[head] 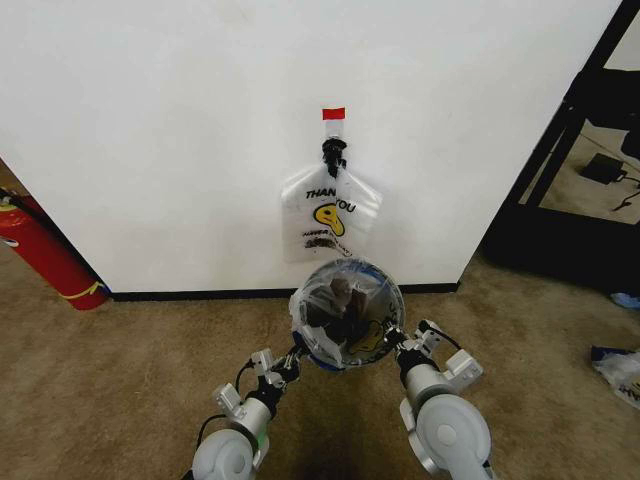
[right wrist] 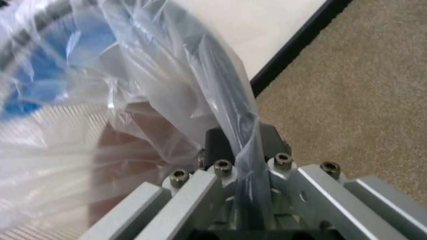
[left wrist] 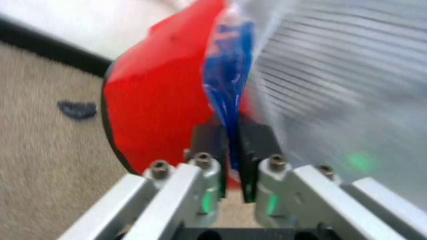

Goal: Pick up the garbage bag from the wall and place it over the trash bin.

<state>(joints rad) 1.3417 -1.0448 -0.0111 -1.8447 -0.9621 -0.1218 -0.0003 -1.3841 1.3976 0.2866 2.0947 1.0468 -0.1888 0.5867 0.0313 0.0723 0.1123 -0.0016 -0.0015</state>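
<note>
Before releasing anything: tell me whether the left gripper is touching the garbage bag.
Touching. The left wrist view shows the left gripper with its fingers pinched on the blue rim of the garbage bag.

1. Bin (head: pixel 346 335) stands on the carpet (head: pixel 120 380) just before the wall (head: pixel 180 130).
2. Bag (head: pixel 347 300) lies over the bin's mouth.
3. Left gripper (head: pixel 289 366) at the bin's left side, right gripper (head: pixel 396 347) at its right.
4. Bag bundle (head: pixel 332 215) hangs on the wall behind the bin.
5. Extinguisher (head: pixel 45 250) far left, against the wall.
</note>
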